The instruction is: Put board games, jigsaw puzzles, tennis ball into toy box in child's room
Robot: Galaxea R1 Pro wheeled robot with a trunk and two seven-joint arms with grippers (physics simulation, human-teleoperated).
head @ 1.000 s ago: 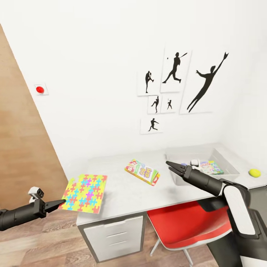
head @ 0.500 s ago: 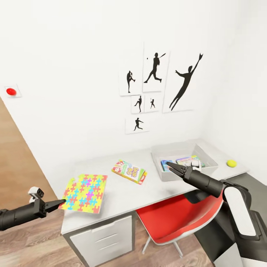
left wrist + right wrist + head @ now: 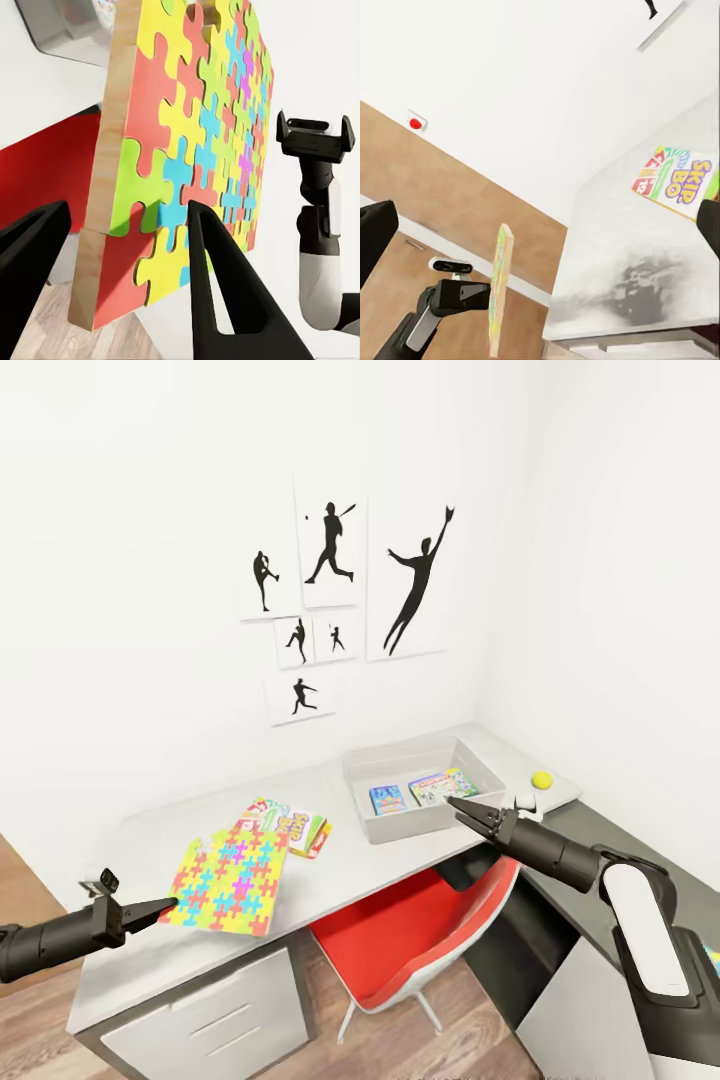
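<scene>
The left gripper (image 3: pixel 168 906) is clamping the jigsaw puzzle (image 3: pixel 226 871), carrying it; next it needs lowering into the toy box (image 3: pixel 395 822). The right gripper (image 3: pixel 465 810) is hovering, fingers apart.

The jigsaw puzzle (image 3: pixel 226 872) pinched at the tip of the black left gripper (image 3: pixel 160 907) is a patchwork of yellow, red, green, cyan and purple pieces on a pale wood backing. Beyond it lies a white, red and green board game (image 3: pixel 290 826). Past the black right gripper (image 3: pixel 463 806) are a grey toy box (image 3: pixel 390 823) and a yellow-green tennis ball (image 3: pixel 542 780).
</scene>
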